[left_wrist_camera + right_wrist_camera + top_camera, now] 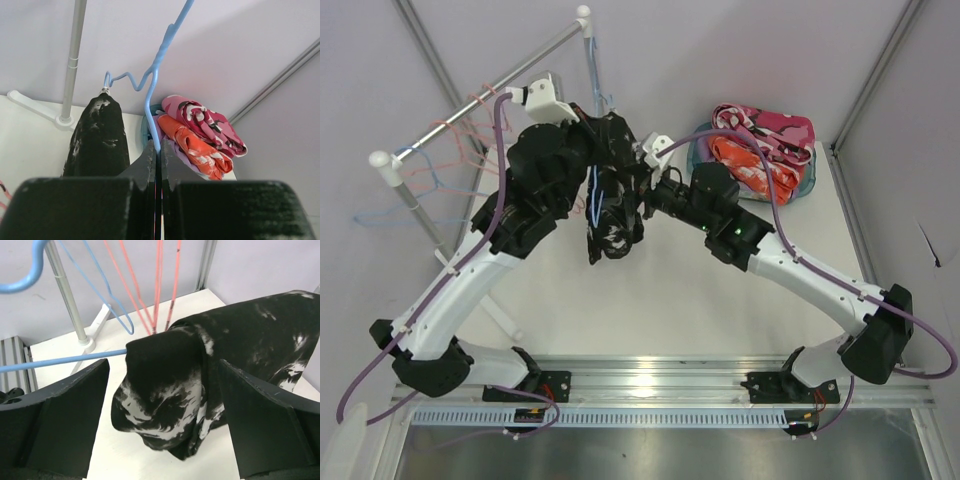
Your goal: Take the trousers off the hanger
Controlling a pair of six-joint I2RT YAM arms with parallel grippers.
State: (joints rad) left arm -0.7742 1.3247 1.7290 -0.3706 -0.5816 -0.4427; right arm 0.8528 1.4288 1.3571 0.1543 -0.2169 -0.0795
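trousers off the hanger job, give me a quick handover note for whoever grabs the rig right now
Pincers: the left pincer is shut on the blue hanger. The right pincer is open, with a finger on each side of the black speckled trousers, not gripping.
Done: pink, orange and lavender pairs lie in a pile at the far right of the table.
Left: the black pair is on the hanger. Probably close the right pincer on it, pull it off and add it to the pile.

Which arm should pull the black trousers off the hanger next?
Right: the right gripper is open with the black trousers between its fingers; the left gripper is shut on the blue hanger.
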